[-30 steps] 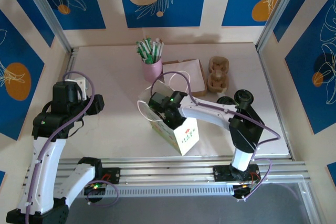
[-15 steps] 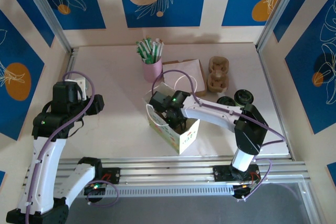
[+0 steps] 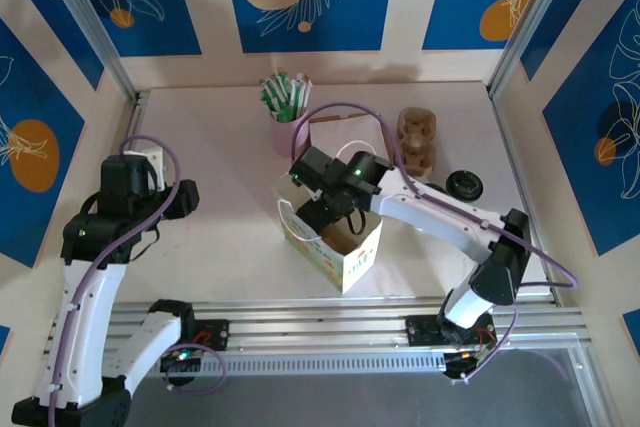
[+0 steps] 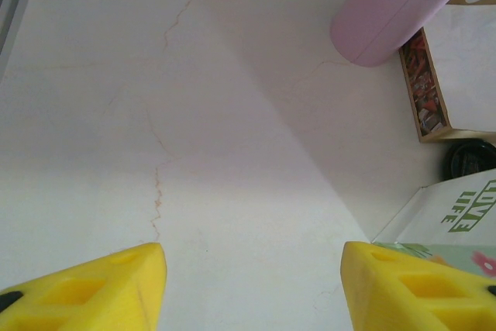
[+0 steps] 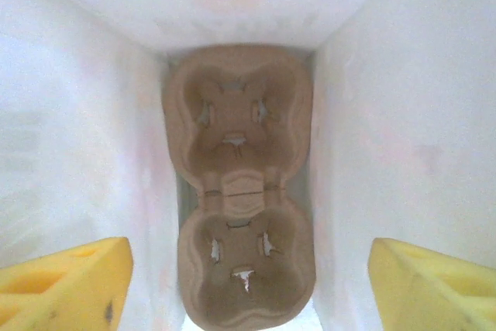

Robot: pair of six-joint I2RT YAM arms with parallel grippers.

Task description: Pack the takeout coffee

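Of the takeout coffee, the black lid (image 3: 465,185) lay flat on the desk (image 3: 220,147) at its right side, just beyond the right arm (image 3: 440,212) and well apart from the paper bag (image 3: 352,259). Where its paper cup stood could not be told.

The bag stood upright near the desk's front edge with its mouth open upward, and the right arm covered its rear rim from above. The right pincer (image 5: 249,257) hung inside the bag, fingers spread wide with nothing between them. Below it a brown pulp cup carrier (image 5: 240,191) lay flat on the bag's floor, wells facing up, its near end cut off by the frame.

A second carrier (image 3: 415,142) sat on the desk behind the arm, which hid its front edge. Left of that carrier, a flat brown-edged tray (image 4: 425,87) was largely masked from above by the arm and its cable (image 3: 340,109). What lay along the tray's edge was too blurred to name. A dark round thing (image 4: 469,159) between tray and bag ran out of the left wrist view and could not be identified.

A pink cup (image 3: 290,133) of green-and-white sticks (image 3: 285,95) stood behind the bag. The left pincer (image 4: 252,257) hovered over bare desk at the left, fingers wide apart and holding nothing, both cut off at the frame's lower edge.
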